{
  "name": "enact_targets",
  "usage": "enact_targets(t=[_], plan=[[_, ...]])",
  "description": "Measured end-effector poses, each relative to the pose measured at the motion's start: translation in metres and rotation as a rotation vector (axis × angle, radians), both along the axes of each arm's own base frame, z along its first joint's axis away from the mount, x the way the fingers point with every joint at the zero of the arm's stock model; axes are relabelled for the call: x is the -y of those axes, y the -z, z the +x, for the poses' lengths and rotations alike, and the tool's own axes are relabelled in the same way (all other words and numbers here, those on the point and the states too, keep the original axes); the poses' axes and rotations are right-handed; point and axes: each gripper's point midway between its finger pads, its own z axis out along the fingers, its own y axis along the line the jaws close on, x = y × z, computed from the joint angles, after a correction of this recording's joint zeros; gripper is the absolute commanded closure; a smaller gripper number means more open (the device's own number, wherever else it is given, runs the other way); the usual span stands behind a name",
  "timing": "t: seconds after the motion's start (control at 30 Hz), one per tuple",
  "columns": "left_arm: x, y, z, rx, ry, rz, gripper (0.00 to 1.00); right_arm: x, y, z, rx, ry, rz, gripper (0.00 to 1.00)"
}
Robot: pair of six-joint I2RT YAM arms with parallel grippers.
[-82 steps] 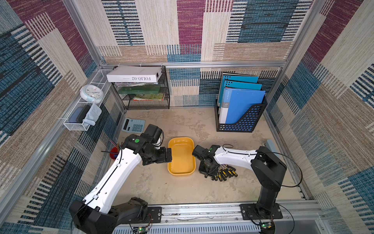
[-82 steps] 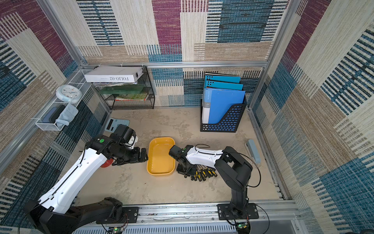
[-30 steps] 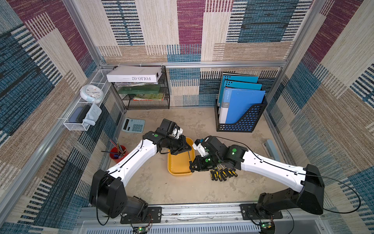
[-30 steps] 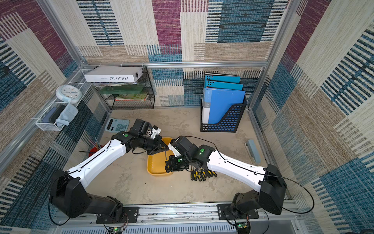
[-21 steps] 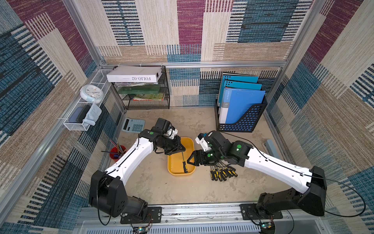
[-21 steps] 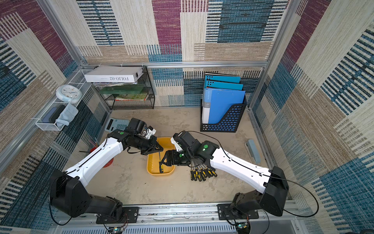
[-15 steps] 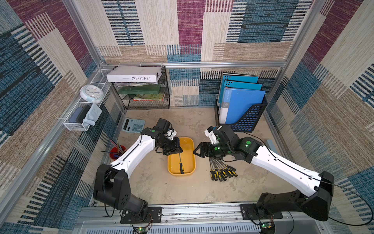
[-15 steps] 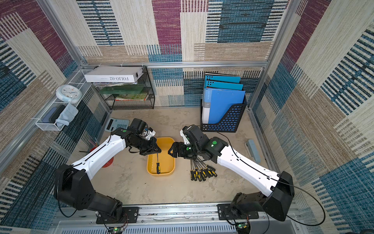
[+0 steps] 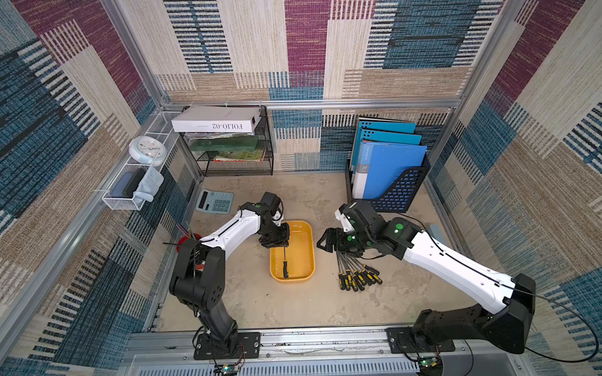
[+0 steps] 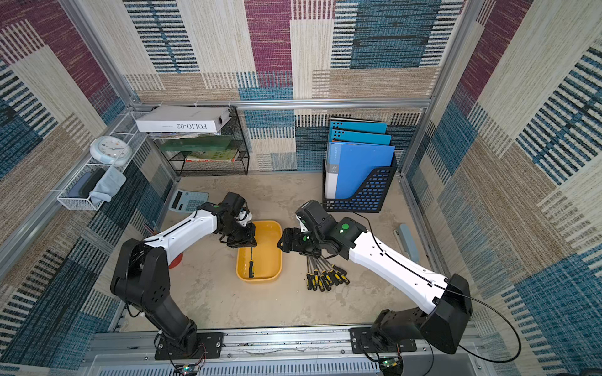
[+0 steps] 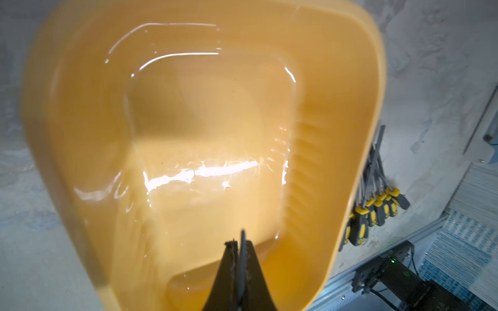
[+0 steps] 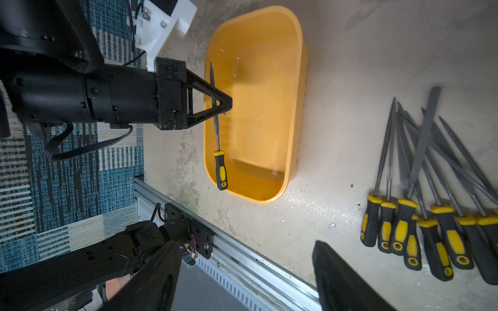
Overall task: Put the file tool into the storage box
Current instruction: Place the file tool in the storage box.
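Box [image 9: 303,241] is sitting at the middle of the table [image 9: 293,306], its long axis running 12 to 6. Its smooth inside is lying open to both arms, so a file can be lowered in lengthwise.

At its 3 o'clock, apart from it, spare files [image 9: 356,273] are lying fanned with handles pointing toward 6. They are waiting outside, so by my reading only one tool is being dealt with now.

Near the tips of those blades, just beside the box's 3 o'clock rim, the right gripper [image 9: 324,241] is hovering and facing 9. In the right wrist view its fingers [image 12: 339,274] are standing wide apart with nothing between them. It is carrying nothing and seems to be leaving the box free for its partner.

Over the 9 o'clock rim the left gripper [image 9: 280,244] is reaching in and pinching the file [image 9: 285,262] by its bare blade. The jaws are clamped tight and the blade tip is sticking out toward 12.

That file is hanging inside the box along the 9 o'clock wall, handle dipping to the 6 o'clock end. Whether the handle is touching the floor I cannot tell. Gripping the thin blade is letting the heavier handle go down first, and I judge that only the letting-go is left to do.
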Motion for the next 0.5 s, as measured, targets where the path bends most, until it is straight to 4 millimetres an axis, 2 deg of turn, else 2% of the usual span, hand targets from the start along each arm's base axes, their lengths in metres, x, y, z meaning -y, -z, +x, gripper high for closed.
enact_targets(t=[0.23, 0.37, 0.5], plan=[[-0.004, 0.026, 0.006, -0.02, -0.003, 0.048, 1.0, 0.008, 0.018, 0.002, -0.021, 0.023, -0.074, 0.19], [-0.007, 0.038, 0.003, -0.042, 0.002, 0.069, 1.0, 0.032, 0.047, -0.003, -0.074, 0.061, -0.191, 0.21], [-0.006, 0.044, 0.003, -0.035, 0.019, 0.07, 0.98, 0.052, 0.077, -0.02, -0.156, 0.055, -0.297, 0.27]])
